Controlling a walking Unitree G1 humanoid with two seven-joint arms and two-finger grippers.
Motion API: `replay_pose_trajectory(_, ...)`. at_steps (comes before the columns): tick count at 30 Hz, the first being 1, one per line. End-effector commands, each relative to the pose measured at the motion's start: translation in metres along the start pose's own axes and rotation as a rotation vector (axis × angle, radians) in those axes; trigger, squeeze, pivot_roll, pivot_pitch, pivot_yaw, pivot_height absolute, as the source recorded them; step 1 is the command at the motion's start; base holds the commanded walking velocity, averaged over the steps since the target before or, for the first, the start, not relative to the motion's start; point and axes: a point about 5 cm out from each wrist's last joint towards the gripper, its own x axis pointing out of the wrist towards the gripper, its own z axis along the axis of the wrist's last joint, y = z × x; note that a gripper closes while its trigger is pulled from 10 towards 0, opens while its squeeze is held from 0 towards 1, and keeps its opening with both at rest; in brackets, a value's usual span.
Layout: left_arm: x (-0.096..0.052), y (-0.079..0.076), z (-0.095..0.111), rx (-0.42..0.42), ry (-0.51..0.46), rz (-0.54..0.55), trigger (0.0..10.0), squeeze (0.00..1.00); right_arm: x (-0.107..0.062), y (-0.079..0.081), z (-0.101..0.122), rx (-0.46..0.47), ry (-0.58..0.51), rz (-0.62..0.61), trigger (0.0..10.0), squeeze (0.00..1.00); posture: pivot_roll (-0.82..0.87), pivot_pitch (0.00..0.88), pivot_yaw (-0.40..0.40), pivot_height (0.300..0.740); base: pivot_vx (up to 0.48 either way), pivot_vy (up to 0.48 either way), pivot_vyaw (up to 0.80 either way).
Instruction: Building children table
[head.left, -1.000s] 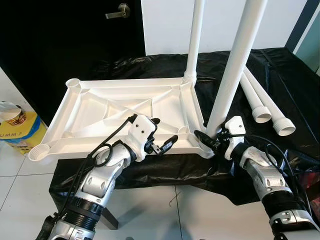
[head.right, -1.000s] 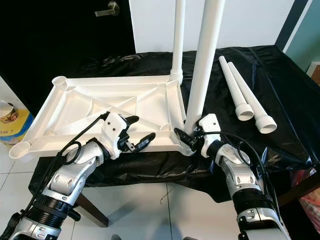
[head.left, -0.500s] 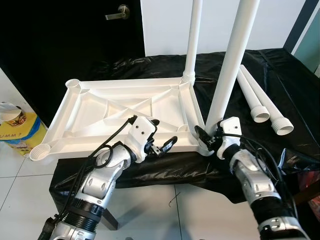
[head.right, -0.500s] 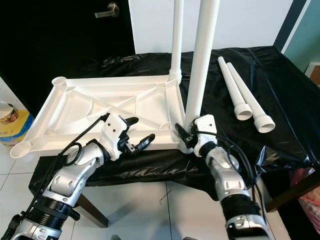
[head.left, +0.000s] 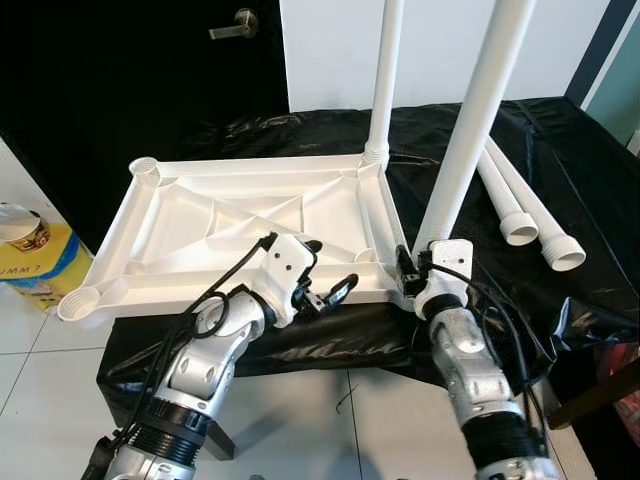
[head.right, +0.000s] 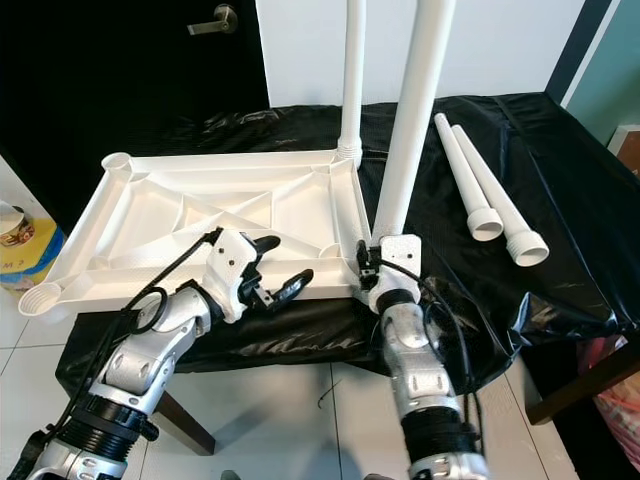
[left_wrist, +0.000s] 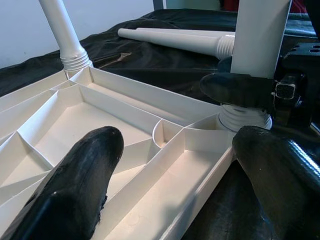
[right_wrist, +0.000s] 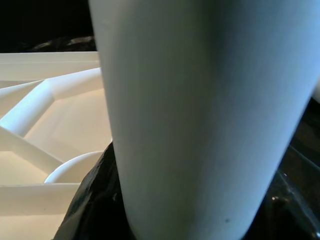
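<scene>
A white plastic tabletop (head.left: 240, 215) lies upside down on a black-draped table. One white leg (head.left: 385, 80) stands in its far right corner. A second leg (head.left: 470, 130) stands in the near right corner socket. My right gripper (head.left: 408, 272) is shut on the base of this near leg; the leg (right_wrist: 200, 110) sits close against one black finger (right_wrist: 95, 200). My left gripper (head.left: 325, 268) hangs open just above the tabletop's near rim, its fingers (left_wrist: 85, 180) spread wide. Two loose legs (head.left: 520, 200) lie on the cloth to the right.
The two left corner sockets (head.left: 145, 167) (head.left: 80, 300) are empty. A black door with a handle (head.left: 233, 22) stands behind. A yellow box with a cup (head.left: 30, 250) sits on the tiled floor at left. The table's front edge is just below my grippers.
My right forearm has swung left, turning the wrist around the near leg's base. The left arm has stayed put.
</scene>
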Motion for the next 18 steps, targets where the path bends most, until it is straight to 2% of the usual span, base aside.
replay_pose_trajectory(1,-0.001,-0.002,-0.002,0.004,0.016,0.005,10.0,0.0,-0.005,-0.001,-0.013,0.012,0.075,-0.029,10.0,0.0,-0.04,0.007,-0.009,0.74,0.0,0.0,0.0)
replay_pose_trajectory(8,-0.002,-0.003,-0.003,0.002,0.018,0.009,10.0,0.0,-0.004,-0.001,-0.007,0.018,0.043,-0.011,10.0,0.0,-0.03,0.001,-0.013,0.74,0.0,0.0,0.0)
replay_pose_trajectory(9,-0.002,-0.002,-0.003,0.003,0.017,0.01,10.0,0.0,-0.003,-0.002,-0.005,0.013,0.035,-0.008,10.0,1.0,-0.03,0.001,-0.014,0.74,0.0,0.0,0.0)
replay_pose_trajectory(15,-0.003,-0.003,-0.003,0.005,0.018,0.012,10.0,0.0,-0.003,-0.003,0.004,-0.031,-0.014,0.04,10.0,1.0,-0.03,0.0,-0.016,0.74,0.0,0.0,0.0)
replay_pose_trajectory(18,-0.002,-0.003,-0.003,0.008,0.02,0.011,10.0,0.0,-0.005,-0.004,0.01,-0.022,-0.037,0.081,10.0,1.0,-0.03,0.0,-0.019,0.74,0.0,0.0,0.0)
